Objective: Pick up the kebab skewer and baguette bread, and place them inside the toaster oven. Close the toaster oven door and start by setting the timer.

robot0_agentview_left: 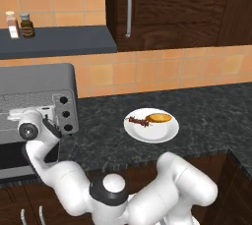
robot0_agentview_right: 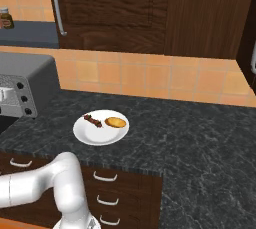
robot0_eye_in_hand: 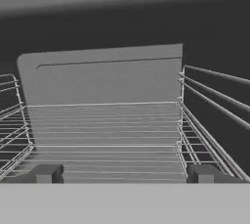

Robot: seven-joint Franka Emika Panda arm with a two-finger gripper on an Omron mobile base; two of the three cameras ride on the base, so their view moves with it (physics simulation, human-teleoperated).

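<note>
Lying side by side on the round white plate, the short dark red and brown kebab skewer and the small oval golden baguette bread are both untouched, so I judge that neither has been picked up yet. The plate sits on the dark speckled stone surface, well apart from the boxy grey metal toaster oven, which stands at the left with its three black knobs down the right of its front.

My arm is bent far to the left, and the hand is at the oven's mouth rather than anywhere near the food. From the hand camera I look straight into the cavity: the silver wire rack runs away toward the grey back wall, bare, with wire side guides on both sides. The gripper has its jaws spread wide and released, the two dark fingertips far apart with nothing between them. I take it that the hand is here because the door had to be down before anything could go in; I can make out the toaster oven door itself in the left base view, folded down open below the oven's front.

The base cameras give me the plate and food, which the hand camera lacks. The right base view shows brown drawer fronts beneath the surface, and the left one shows two small jars on a dark shelf.
</note>
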